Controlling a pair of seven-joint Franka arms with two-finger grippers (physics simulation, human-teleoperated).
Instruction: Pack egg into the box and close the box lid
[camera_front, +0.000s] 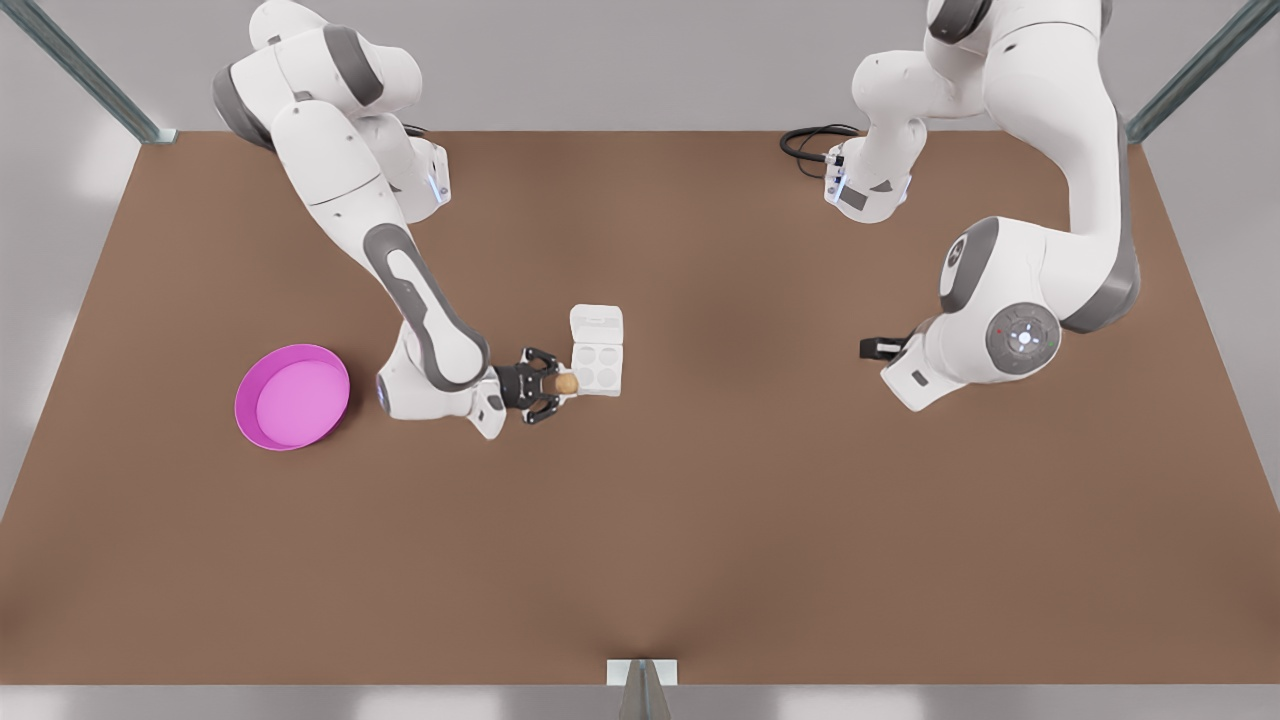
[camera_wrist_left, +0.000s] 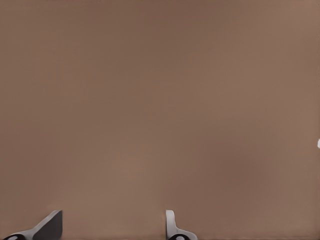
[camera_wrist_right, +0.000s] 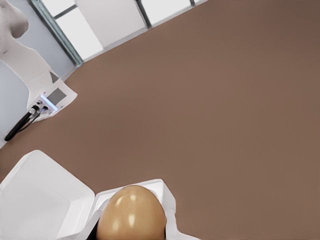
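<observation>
the right gripper (camera_front: 556, 384), clamped on the egg (camera_front: 566, 383), hung at the box's (camera_front: 597, 366) nine o'clock edge, box lid (camera_front: 596, 324) open; it should centre over a cup before lowering. the left gripper (camera_wrist_left: 112, 225) waited, fingers apart.

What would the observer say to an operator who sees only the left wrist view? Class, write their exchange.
Operator: I see bare table below the left gripper. Where is the egg?
Observer: The right gripper is shut on the egg, at the edge of the box on the front view's left.
Operator: Is the box ready?
Observer: Yes, the box lid lies open and all four cups are empty.
Operator: And my arm?
Observer: It waits far off on the front view's right, fingers open.
</observation>
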